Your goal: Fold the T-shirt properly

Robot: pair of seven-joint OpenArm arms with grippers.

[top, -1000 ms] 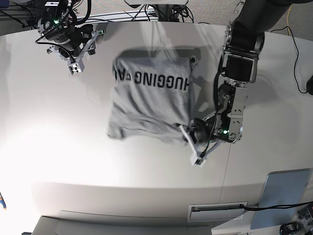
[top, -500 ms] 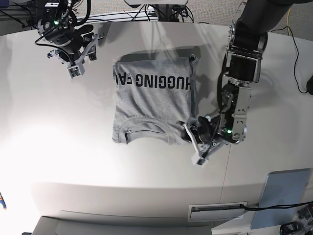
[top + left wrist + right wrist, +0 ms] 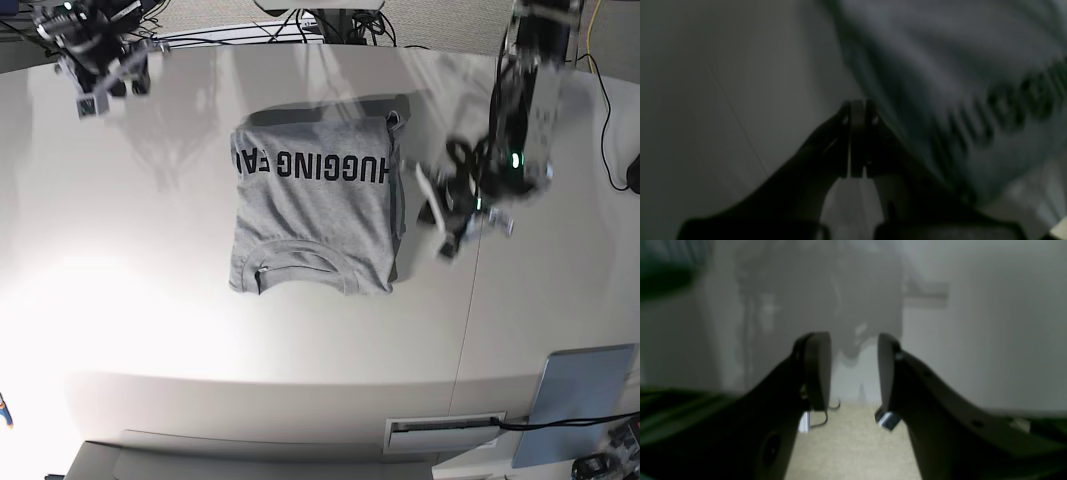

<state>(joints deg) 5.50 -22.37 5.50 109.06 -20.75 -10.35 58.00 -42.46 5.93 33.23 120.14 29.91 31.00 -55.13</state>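
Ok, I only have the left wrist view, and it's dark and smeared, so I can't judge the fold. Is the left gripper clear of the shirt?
Observer: Yes. In the base view the left gripper is shut and empty. It is off to the side of the T-shirt, not over the cloth.
Operator: How does the shirt lie?
Observer: It is a flat rectangle on the table, lettering up. The collar runs along the edge towards the bottom of the base view.
Operator: And the other arm?
Observer: The right gripper is open and empty. It is near the table's far corner, well away from the shirt.
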